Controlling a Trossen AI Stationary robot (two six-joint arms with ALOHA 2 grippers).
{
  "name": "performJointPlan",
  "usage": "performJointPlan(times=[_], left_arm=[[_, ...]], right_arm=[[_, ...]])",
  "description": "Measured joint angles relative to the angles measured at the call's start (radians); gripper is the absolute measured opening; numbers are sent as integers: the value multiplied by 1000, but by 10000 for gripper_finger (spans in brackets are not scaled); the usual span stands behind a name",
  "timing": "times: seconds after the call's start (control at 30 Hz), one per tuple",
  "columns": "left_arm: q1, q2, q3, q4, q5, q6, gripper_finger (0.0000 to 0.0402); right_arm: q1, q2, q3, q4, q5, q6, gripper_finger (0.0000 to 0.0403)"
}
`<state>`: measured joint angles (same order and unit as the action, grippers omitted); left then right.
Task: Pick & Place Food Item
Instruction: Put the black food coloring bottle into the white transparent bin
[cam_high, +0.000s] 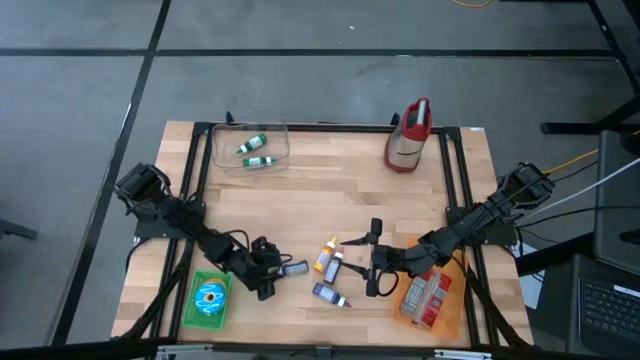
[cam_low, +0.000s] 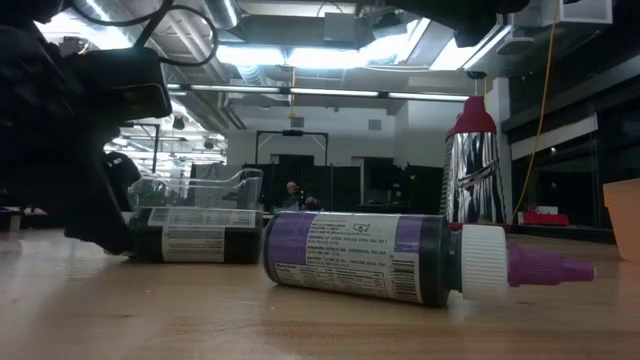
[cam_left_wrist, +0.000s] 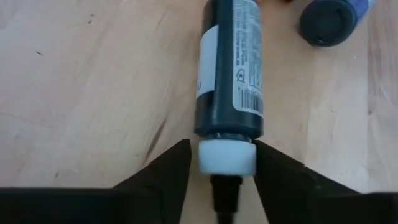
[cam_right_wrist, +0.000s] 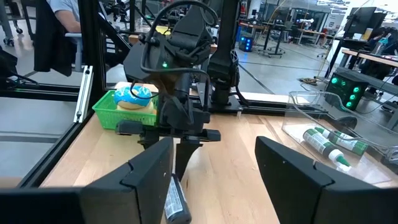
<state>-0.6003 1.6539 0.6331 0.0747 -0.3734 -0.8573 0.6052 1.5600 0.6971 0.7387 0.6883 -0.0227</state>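
A black bottle (cam_left_wrist: 230, 62) with a white cap (cam_left_wrist: 227, 155) lies on its side on the wooden table (cam_high: 330, 200). My left gripper (cam_left_wrist: 222, 149) is low over it near the table's near left, open, one finger on each side of the cap. The same bottle (cam_low: 195, 235) shows in the low view beside my left gripper (cam_low: 90, 200). My right gripper (cam_high: 375, 265) hovers open, clear of the table, near the middle front, with nothing between its fingers (cam_right_wrist: 149, 180). My left gripper slants down along the bottle from its cap end, with the cap between the fingers. A thin strip of table shows between one finger (cam_left_wrist: 177, 168) and the cap; the other finger (cam_left_wrist: 267, 168) stands right at the cap's edge (cam_left_wrist: 252, 155). I cannot tell whether it touches.
Three more small bottles (cam_high: 328, 262) (cam_high: 330, 295) lie between the grippers, one purple (cam_low: 380, 255). A green basket (cam_high: 208, 300) stands at the near left, and an orange tray with a red packet (cam_high: 428, 300) at the near right. At the back stand a clear bin (cam_high: 250, 148) and a red-topped pouch (cam_high: 408, 135).
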Motion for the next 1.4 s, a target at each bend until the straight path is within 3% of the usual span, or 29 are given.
performJointPlan(times=[0.17, 0.47, 0.7, 1.07, 1.4], left_arm=[[1, -1, 0, 1, 10, 14, 109], [3, -3, -2, 58, -22, 103, 109], [6, -92, -2, 63, -151, 219, 109], [78, -473, -2, -260, -369, 445, 109], [227, -870, -2, -411, -372, 750, 109]], right_arm=[[0, 0, 0, 0, 0, 0, 231], [0, 0, 0, 0, 0, 1, 230], [0, 0, 0, -4, 0, 4, 230], [0, 0, 0, -7, 0, 11, 230], [0, 0, 0, -7, 0, 11, 230]])
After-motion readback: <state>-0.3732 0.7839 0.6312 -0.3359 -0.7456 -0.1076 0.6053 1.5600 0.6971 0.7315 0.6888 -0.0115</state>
